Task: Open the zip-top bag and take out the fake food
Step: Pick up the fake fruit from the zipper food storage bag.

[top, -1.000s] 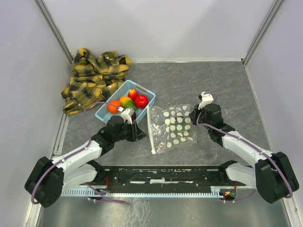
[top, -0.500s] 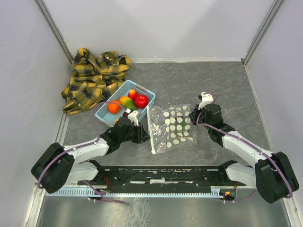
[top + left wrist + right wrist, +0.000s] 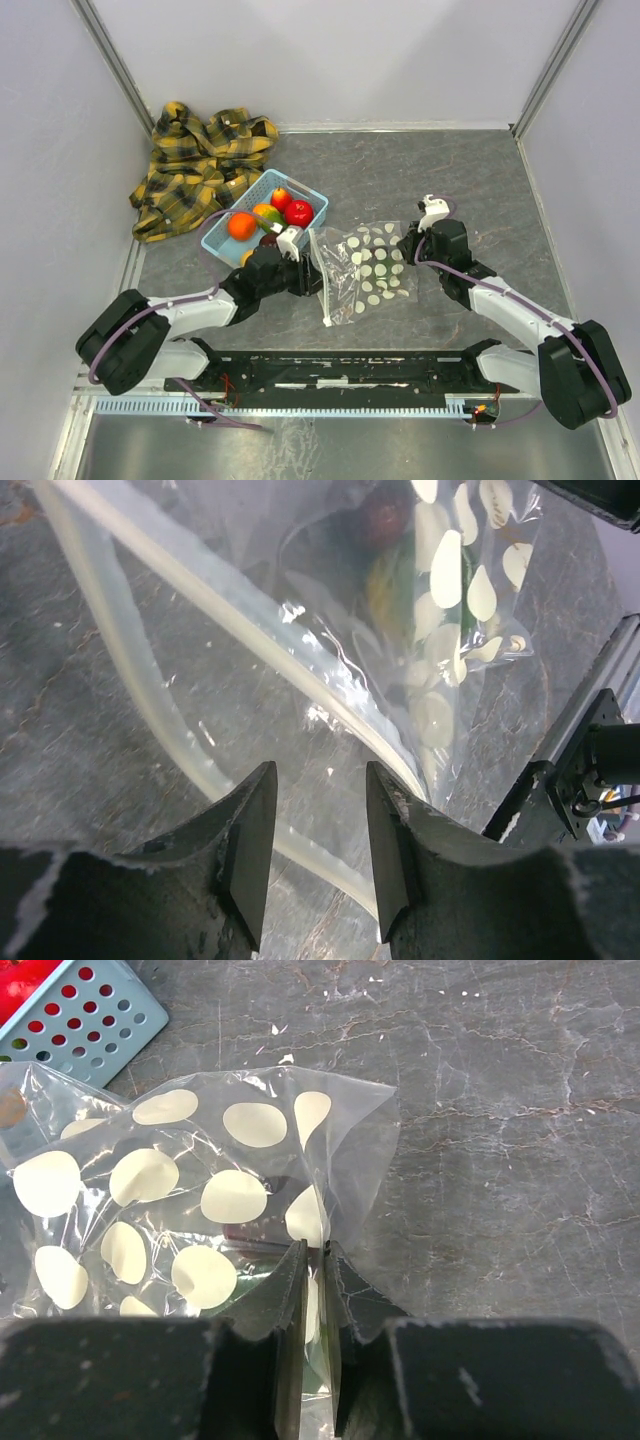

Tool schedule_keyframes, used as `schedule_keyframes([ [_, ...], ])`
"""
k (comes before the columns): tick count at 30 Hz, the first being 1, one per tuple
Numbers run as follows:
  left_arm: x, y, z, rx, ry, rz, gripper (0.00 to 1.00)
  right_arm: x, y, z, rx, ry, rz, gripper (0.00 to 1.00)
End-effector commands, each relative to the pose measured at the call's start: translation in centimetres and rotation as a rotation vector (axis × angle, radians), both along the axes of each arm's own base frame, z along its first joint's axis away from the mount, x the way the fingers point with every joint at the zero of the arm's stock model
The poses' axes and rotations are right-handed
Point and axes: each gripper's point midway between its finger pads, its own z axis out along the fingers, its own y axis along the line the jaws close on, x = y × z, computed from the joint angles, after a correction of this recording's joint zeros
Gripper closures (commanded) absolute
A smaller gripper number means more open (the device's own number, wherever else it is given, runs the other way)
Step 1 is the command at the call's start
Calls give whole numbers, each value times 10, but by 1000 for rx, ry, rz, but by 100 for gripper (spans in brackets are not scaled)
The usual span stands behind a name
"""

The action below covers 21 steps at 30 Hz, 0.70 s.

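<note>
We see the right tool (image 3: 314, 1261) clamped on the dotted zip-top bag (image 3: 368, 270) lying on the desk (image 3: 430, 170), the left tool (image 3: 318, 790) open at its white zip strip (image 3: 262, 638); fake food (image 3: 270, 212) fills the blue basket (image 3: 214, 243) beside it.

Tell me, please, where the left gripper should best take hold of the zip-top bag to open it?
Probably the upper zip strip of the zip-top bag, approached from its left edge, low over the table. The two strips lie parted there, the upper one just ahead of the open left gripper. The right gripper pinches the opposite edge, anchoring a pull.
</note>
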Motion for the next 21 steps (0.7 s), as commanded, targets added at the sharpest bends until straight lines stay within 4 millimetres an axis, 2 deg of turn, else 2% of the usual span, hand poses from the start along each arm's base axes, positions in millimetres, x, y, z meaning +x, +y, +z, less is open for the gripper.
schedule_keyframes([
  [1, 7, -22, 30, -96, -152, -81, 50, 5, 8, 11, 22, -27, 40, 80],
  [10, -5, -37, 38, -167, -236, -131, 41, 0, 20, 15, 48, -18, 111, 76],
  [15, -7, -37, 33, -175, -234, -116, 39, -5, 12, 26, 27, -40, 96, 63],
  [21, -11, -40, 25, -171, -206, -113, 38, -19, -4, 38, 3, -65, 49, 58],
])
